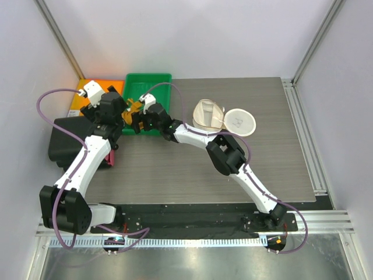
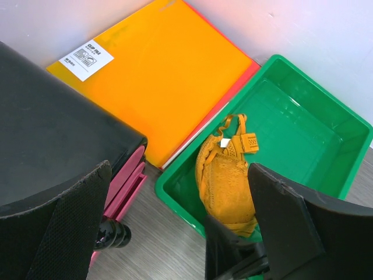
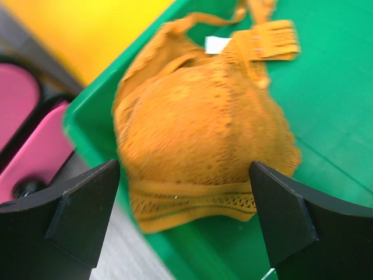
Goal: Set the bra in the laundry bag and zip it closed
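The bra (image 2: 224,181) lies in the green tray (image 2: 303,116) — straps pointing inward.

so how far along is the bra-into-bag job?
Done: only prep. The laundry bag lies open on the table, its lid panel flipped aside. In hand: the right hand is open, straddling the bra, which lies in the green tray; no grip yet. The left hand is open nearby. Left: grasp, carry to bag, zip.
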Robot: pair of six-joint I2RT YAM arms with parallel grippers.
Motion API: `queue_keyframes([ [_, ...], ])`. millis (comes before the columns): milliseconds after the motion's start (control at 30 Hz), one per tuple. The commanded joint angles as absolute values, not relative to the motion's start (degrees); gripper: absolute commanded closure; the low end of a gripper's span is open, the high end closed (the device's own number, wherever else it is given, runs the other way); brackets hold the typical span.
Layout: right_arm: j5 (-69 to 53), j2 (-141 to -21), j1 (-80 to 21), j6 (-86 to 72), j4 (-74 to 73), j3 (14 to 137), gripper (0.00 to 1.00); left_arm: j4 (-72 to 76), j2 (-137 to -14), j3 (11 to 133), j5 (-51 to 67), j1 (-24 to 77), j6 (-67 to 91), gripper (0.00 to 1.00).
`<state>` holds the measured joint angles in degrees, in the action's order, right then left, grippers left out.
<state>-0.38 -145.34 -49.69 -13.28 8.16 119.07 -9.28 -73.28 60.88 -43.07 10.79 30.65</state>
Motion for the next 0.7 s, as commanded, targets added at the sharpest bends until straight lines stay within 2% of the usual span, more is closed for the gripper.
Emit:
queue_keyframes([
  [0, 9.2, -145.7, -49.0, -19.4, 12.2, 122.3, 0.00, -8.1, -72.2, 60.9, -44.8, 10.5, 30.9, 0.00],
  [467, 9.9, -150.4, -46.1, -33.0, 9.4, 126.7, 0.02, -7.6, -72.2, 60.4, -44.3, 10.3, 31.0, 0.00],
  [567, 8.2, -150.8, -45.8, -33.7, 11.5, 126.1, 0.18, -7.3, -72.1, 60.2, -44.4, 10.4, 30.9, 0.00],
  [667, 5.7, -150.8, -45.7, -31.8, 13.8, 126.5, 0.39, -7.1, -72.2, 60.1, -44.3, 10.3, 30.8, 0.00],
])
